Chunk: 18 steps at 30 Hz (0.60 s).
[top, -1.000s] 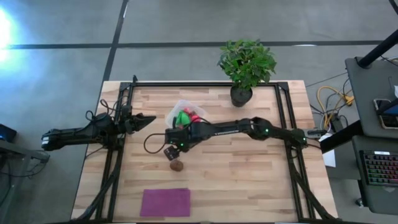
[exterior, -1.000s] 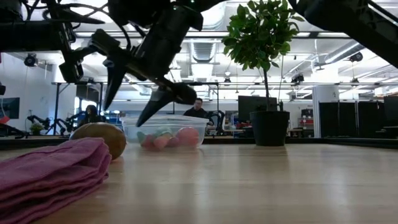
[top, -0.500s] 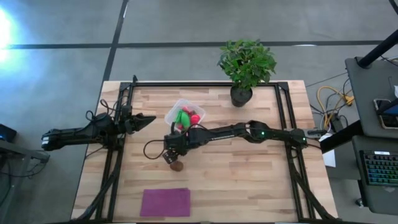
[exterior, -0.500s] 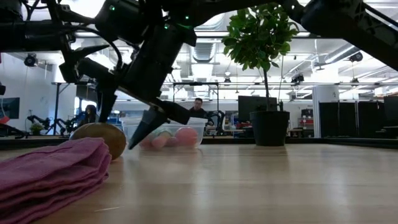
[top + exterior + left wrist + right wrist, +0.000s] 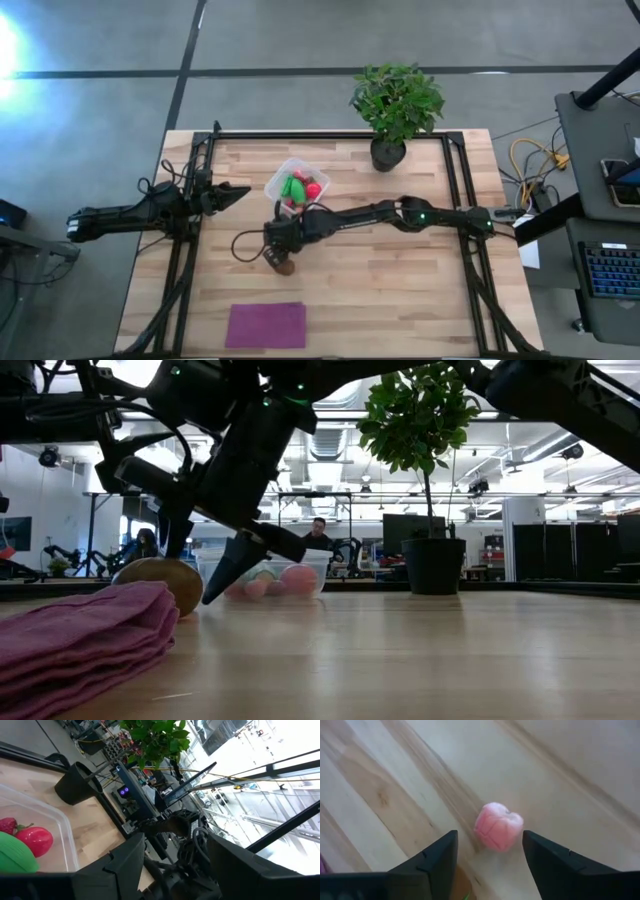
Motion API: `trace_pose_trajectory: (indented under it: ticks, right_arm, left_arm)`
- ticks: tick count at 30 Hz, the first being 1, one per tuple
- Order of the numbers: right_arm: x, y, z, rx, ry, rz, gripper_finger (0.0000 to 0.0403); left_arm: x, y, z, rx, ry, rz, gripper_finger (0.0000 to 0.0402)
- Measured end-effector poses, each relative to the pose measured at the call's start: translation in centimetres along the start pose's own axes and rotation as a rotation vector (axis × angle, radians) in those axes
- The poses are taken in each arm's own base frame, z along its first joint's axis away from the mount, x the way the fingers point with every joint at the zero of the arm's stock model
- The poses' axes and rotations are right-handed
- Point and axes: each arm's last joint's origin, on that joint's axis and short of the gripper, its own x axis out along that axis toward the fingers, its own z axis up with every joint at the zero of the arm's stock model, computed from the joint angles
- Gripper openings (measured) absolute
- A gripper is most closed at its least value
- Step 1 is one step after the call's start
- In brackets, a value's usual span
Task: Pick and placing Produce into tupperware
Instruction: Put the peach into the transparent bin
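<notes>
The clear tupperware (image 5: 297,183) sits on the table and holds green pieces, a red ball (image 5: 34,841) and a strawberry bit. The brown oval (image 5: 286,266) lies on the table, nearer the near edge than the tub. A small pink bit (image 5: 498,826) rests on the wood beside it. My right gripper (image 5: 275,254) hangs open and low over the oval. In the right wrist view its fingers (image 5: 441,854) stand on either side of the pink bit without touching it. My left gripper (image 5: 238,190) waits open, left of the tub.
A purple cloth (image 5: 266,325) lies folded near the near edge, and it fills the left of the foreground of the low view (image 5: 80,630). A potted plant (image 5: 392,110) stands at the far edge, right of the tub. Bare wood stretches across the table's right half.
My right gripper has come down from beside the tub toward the table, shifting a little toward the near edge, until its fingertips are close to the wood by the brown oval. The produce and the tub have stayed where they were.
</notes>
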Motion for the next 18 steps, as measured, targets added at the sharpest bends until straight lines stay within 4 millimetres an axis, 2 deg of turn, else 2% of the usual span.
trace_pose_trajectory:
  ticks: [8, 18]
  right_arm:
    - [0.62, 0.05, -0.59, 0.005, -0.010, -0.025, 0.0193]
    - [0.90, 0.28, -0.54, 0.019, -0.033, -0.006, 0.0191]
  left_arm:
    - [0.00, 0.00, 0.00, 0.000, 0.000, 0.000, 0.0201]
    - [0.00, 0.00, 0.00, 0.000, 0.000, 0.000, 0.0201]
